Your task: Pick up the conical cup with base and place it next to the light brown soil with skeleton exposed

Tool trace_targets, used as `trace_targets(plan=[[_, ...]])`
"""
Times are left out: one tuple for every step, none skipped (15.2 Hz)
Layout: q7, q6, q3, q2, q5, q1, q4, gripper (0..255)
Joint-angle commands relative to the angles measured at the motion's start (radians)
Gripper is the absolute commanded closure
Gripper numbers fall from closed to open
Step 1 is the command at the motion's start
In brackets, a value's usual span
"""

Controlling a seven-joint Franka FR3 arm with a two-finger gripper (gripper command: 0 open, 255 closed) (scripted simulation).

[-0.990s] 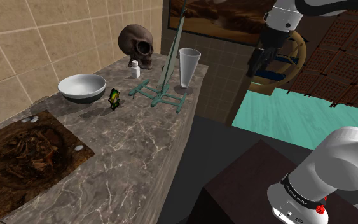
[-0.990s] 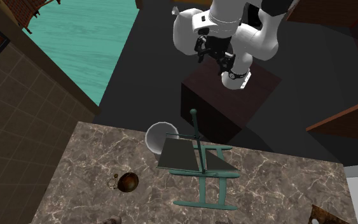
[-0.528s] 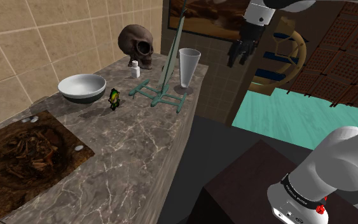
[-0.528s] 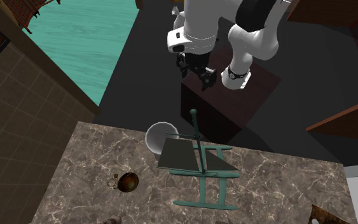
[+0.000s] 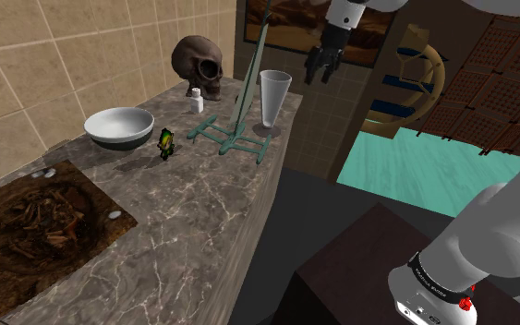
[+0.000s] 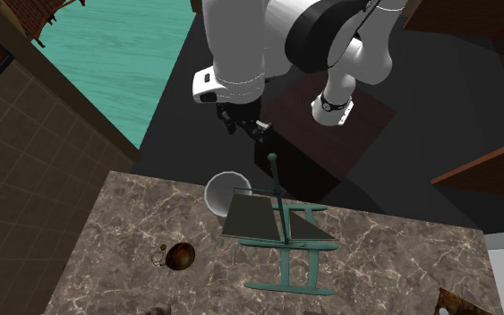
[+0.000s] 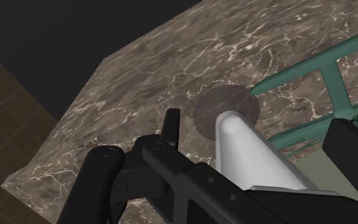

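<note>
Nearest on the worktop (image 5: 202,212) lies the patch of brown soil with bones (image 5: 36,231), flat at the near end. That is the goal, and the bare marble beside it leaves room to set something down. Further along sit a white bowl (image 5: 119,126) and a small green figure (image 5: 166,142), then a teal rack (image 5: 239,125) whose tall upright leans just beside the cup. The cup (image 5: 274,97) stands upright on its round base near the far corner, close to the worktop's edge, mouth up. A skull (image 5: 199,66) and a little white bottle (image 5: 196,100) sit further in, toward the tiled wall. Farthest, the end effector (image 5: 319,76) hangs above and beyond the cup toward the shoulder view's right, apart from it, fingers spread and holding nothing. In the wrist view the cup (image 7: 254,159) lies along its line of sight. I judge it is lined up to approach from the open side, since the rack could snag a finger.
</note>
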State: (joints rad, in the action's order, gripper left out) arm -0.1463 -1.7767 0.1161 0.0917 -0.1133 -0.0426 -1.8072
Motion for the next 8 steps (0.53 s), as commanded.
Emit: trace_targets(plan=[[-0.016, 0.008, 0.005, -0.092, -0.026, 0.000, 0.101, 0], [-0.023, 0.016, 0.007, -0.134, -0.040, 0.002, 0.151, 0], [-0.030, 0.026, 0.008, -0.177, -0.053, 0.004, 0.203, 0], [-0.037, 0.037, 0.009, -0.221, -0.066, 0.007, 0.259, 0], [-0.042, 0.050, 0.009, -0.266, -0.079, 0.012, 0.317, 0], [-0.047, 0.066, 0.009, -0.312, -0.093, 0.016, 0.379, 0], [-0.051, 0.084, 0.008, -0.361, -0.106, 0.022, 0.446, 0], [-0.053, 0.105, 0.006, -0.412, -0.119, 0.029, 0.518, 0]])
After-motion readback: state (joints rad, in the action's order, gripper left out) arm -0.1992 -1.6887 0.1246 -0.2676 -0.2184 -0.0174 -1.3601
